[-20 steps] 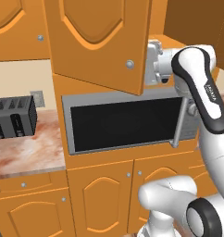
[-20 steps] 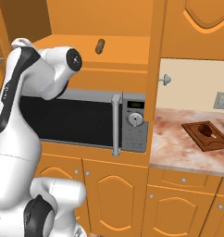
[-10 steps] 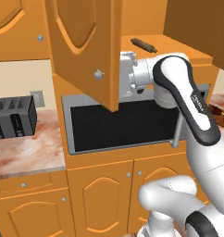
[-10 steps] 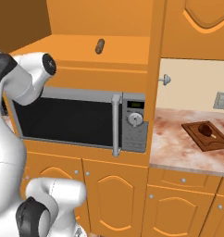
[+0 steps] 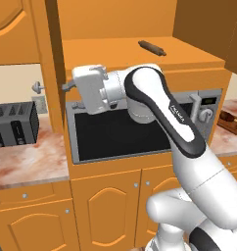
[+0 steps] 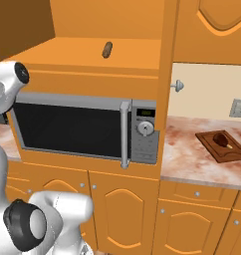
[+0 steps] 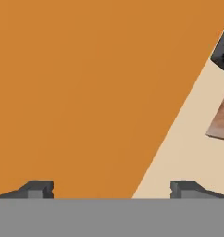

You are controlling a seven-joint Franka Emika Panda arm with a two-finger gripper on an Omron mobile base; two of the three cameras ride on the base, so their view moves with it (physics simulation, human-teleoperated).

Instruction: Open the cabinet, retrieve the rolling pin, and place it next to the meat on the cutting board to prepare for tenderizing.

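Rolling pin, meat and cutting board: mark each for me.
rolling pin [image 5: 152, 48]: left base view, middle of its barrel.
meat [image 6: 221, 138]: right base view, top of the lump.
cutting board [image 6: 208, 140]: right base view, bare left part.

The cabinet [image 5: 140, 29] stands open, and the rolling pin [image 5: 152, 48] lies on its shelf at two o'clock. The hand is at the open door's edge, at nine o'clock, above the microwave [image 5: 140, 127].

Orange lower cupboards [image 6: 117, 209] under pink-veined marble countertop [image 6: 192, 162], cream wall [image 6: 207, 89] behind.
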